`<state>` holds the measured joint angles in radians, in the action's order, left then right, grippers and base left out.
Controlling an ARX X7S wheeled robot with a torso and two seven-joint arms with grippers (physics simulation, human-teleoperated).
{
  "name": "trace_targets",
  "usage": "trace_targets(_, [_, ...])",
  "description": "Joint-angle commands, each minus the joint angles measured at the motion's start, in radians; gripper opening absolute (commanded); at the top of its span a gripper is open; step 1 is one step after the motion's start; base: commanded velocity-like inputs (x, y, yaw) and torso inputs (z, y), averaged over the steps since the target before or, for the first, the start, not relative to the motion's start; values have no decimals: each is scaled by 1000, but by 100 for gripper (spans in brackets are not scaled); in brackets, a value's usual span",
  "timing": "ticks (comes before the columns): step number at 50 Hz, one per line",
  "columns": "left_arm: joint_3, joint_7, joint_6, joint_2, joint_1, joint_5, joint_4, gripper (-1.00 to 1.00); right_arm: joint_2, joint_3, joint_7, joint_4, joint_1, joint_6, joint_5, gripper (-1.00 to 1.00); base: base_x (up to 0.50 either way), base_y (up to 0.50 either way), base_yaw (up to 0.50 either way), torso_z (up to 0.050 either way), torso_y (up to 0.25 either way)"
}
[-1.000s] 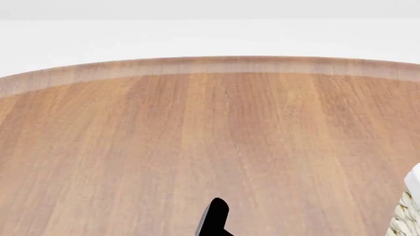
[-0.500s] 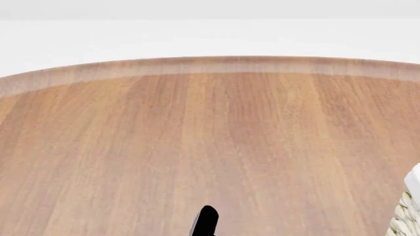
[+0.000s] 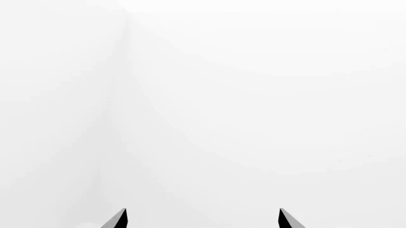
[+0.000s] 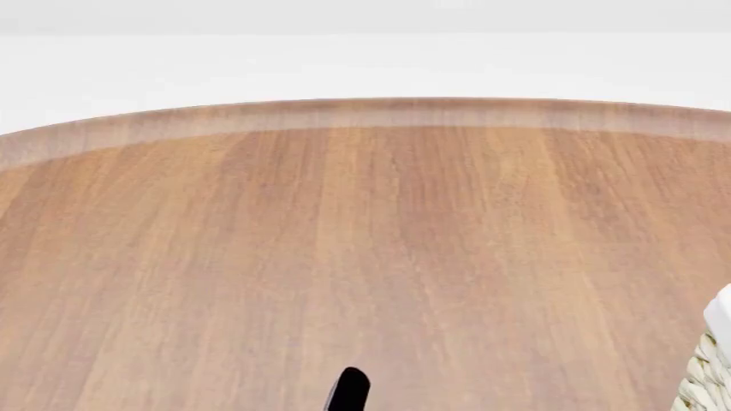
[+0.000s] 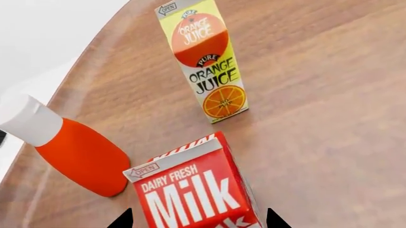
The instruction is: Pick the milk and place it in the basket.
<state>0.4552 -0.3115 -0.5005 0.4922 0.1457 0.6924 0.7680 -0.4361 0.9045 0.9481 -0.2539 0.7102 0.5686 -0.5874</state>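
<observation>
The milk (image 5: 197,190) stands upright on the wooden table (image 4: 377,240), directly ahead of the right tool (image 5: 198,219), whose two dark fingertips (image 5: 121,219) flank the carton's lower front face with the jaws spread wide and nothing yet between them. The carton's long axis is vertical, its "Milk" face turned toward the wrist camera, so the straight line in appears to be forward over the top of the carton.

Room is tighter on one flank than the other. An orange bottle (image 5: 79,154) with a white cap leans just beside the milk, on the side nearer the curved table edge, while an orange juice carton (image 5: 206,61) stands further off, beyond the milk. The opposite side of the milk is open wood.

The right arm is plainly the nearer one. The left tool (image 3: 201,219) shows two fingertips well apart, jaws open, aimed at blank white with no carton ahead of it.

From the head camera, only a corner of the basket (image 4: 710,364) shows at the table's right edge, and the milk is out of that view. A dark fingertip pokes up at the near edge; which arm it belongs to cannot be told.
</observation>
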Motion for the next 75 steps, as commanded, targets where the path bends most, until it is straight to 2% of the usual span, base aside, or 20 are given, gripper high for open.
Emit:
trace_targets(1, [1, -4, 0, 3, 1, 4, -1, 100, 16, 9, 12, -33, 5, -13, 6, 100, 0, 0, 0, 0, 0])
trace_targets(14, [3, -5, 5, 6, -2, 7, -1, 100, 21, 15, 11, -39, 3, -21, 9, 100, 0, 0, 0, 0, 0])
trace_targets(15, [3, -5, 5, 6, -2, 7, -1, 100, 19, 15, 13, -35, 2, -23, 8, -100, 0, 0, 0, 0, 0])
trace_targets(37, [6, -10, 8, 11, -7, 12, 2, 100, -18, 4, -23, 32, -16, -50, 13, -100, 0, 0, 0, 0, 0])
trace_targets(49, [4, -13, 10, 13, -5, 12, 1, 100, -127, -74, -78, 258, 27, -8, -43, -100, 0, 0, 0, 0, 1])
trace_targets(60, [-1, -15, 11, 15, -3, 13, -1, 100, -180, -121, -120, 358, 51, 45, -93, -100, 0, 0, 0, 0, 1])
trace_targets(66, [1, -17, 12, 16, -5, 15, 1, 100, -205, -170, -150, 408, 78, 72, -135, -100, 0, 0, 0, 0, 0])
trace_targets(75, [-3, -19, 12, 18, -6, 14, 1, 100, -282, -313, -241, 513, 133, 124, -250, -100, 0, 0, 0, 0, 1])
